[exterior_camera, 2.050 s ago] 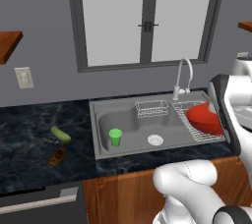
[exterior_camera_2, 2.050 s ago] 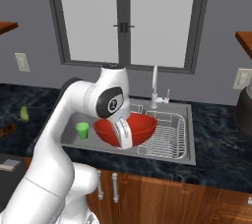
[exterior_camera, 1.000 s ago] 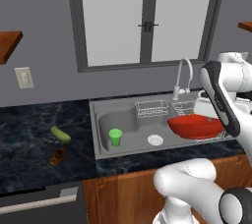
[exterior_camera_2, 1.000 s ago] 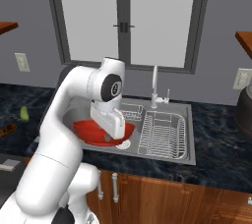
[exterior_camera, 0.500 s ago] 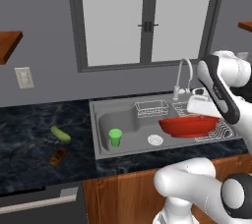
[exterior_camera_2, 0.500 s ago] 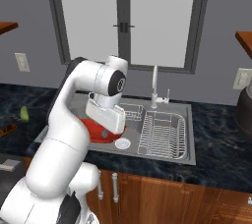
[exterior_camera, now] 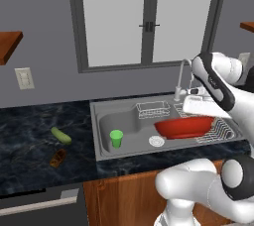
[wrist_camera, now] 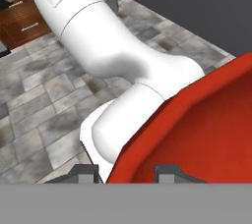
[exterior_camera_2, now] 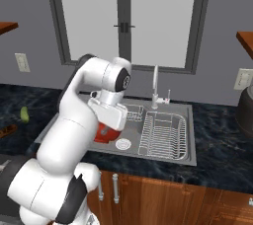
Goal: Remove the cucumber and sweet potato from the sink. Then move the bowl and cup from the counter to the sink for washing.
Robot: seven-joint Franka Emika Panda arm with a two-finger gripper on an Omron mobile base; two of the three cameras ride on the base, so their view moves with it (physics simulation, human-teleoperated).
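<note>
Left base view: bowl tilted, mouth tipped away from the camera.

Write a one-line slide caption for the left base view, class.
Gripper carries the red bowl over the sink, where the green cup stands; cucumber and sweet potato lie on the counter.

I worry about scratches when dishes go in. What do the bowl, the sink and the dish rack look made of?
Bowl: smooth, uniform red, probably plastic or glazed ceramic. Sink: flat grey with a soft sheen, looks like brushed steel. Dish rack: thin pale wires, likely metal, possibly coated.
</note>
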